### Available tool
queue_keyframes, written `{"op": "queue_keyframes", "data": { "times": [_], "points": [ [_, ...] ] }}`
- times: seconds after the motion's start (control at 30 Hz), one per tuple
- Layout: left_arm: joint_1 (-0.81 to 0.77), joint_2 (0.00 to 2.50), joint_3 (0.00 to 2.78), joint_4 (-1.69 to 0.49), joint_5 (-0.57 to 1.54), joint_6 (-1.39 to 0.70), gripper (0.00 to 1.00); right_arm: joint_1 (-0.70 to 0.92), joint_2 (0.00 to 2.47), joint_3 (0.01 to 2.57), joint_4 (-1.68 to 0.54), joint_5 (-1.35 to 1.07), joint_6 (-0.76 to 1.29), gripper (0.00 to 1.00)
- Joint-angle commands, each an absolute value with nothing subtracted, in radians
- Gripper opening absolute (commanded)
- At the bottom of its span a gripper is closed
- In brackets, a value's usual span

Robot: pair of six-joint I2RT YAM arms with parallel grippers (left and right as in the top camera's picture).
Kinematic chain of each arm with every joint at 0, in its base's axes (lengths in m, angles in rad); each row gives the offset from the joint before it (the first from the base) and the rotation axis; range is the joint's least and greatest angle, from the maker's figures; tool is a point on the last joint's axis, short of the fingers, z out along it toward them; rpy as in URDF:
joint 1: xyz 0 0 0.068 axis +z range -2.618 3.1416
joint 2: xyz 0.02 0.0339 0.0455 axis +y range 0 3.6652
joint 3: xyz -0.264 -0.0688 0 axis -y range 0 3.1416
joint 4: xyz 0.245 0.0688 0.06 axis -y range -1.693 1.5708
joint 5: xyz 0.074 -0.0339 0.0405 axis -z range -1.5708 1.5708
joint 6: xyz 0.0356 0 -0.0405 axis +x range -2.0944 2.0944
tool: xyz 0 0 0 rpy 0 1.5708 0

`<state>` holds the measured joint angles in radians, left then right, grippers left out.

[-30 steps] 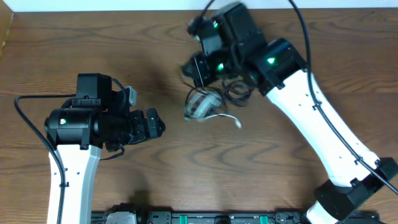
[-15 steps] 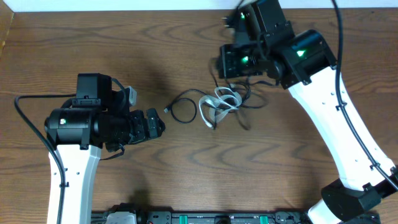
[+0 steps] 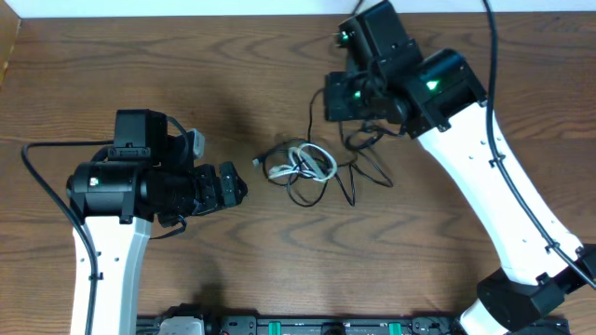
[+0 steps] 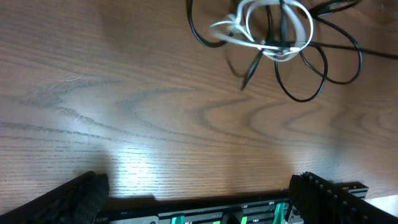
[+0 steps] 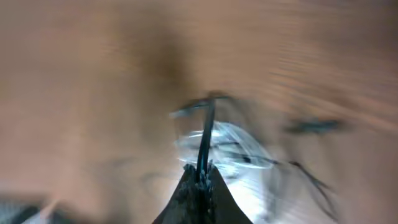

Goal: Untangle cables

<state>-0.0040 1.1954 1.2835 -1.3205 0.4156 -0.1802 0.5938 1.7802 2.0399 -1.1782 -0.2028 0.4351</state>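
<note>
Right gripper (image 3: 326,102) clamped on a black strand, with the cables (image 3: 312,167) heaped just below it on the table (image 3: 223,65)!

The tangle sits mid-table between the two arms, the white cable (image 3: 321,160) coiled among the black loops. One black strand climbs from the heap straight into the right gripper's closed tips; the wrist view there is blurred. The left gripper (image 3: 235,184) hangs wide open left of the heap, near but not touching, holding nothing.

free: bare table (image 3: 279,251) left of and in front of cables (image 3: 312,166) | blocked: right gripper (image 3: 337,98) and right arm (image 3: 484,177) overhang cables' far-right side | left gripper (image 3: 235,184) well left of cables
</note>
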Motion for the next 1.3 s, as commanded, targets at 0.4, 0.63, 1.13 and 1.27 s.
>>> {"op": "queue_keyframes", "data": {
  "times": [0.4, 0.63, 1.13, 1.27],
  "points": [
    [-0.008, 1.199, 1.311, -1.324, 0.41, -0.177, 0.98, 0.551, 1.787, 1.992, -1.305, 0.299, 0.631, 0.01],
    [-0.008, 1.199, 1.311, -1.324, 0.41, -0.177, 0.98, 0.536, 1.791, 1.934, -1.147, -0.717, 0.222, 0.01],
    [-0.008, 1.199, 1.311, -1.324, 0.41, -0.177, 0.98, 0.508, 1.792, 1.808, -1.275, 0.073, 0.612, 0.01],
    [-0.008, 1.199, 1.311, -1.324, 0.41, -0.177, 0.98, 0.514, 1.792, 1.803, -1.236, -0.268, 0.409, 0.01]
  ]
}}
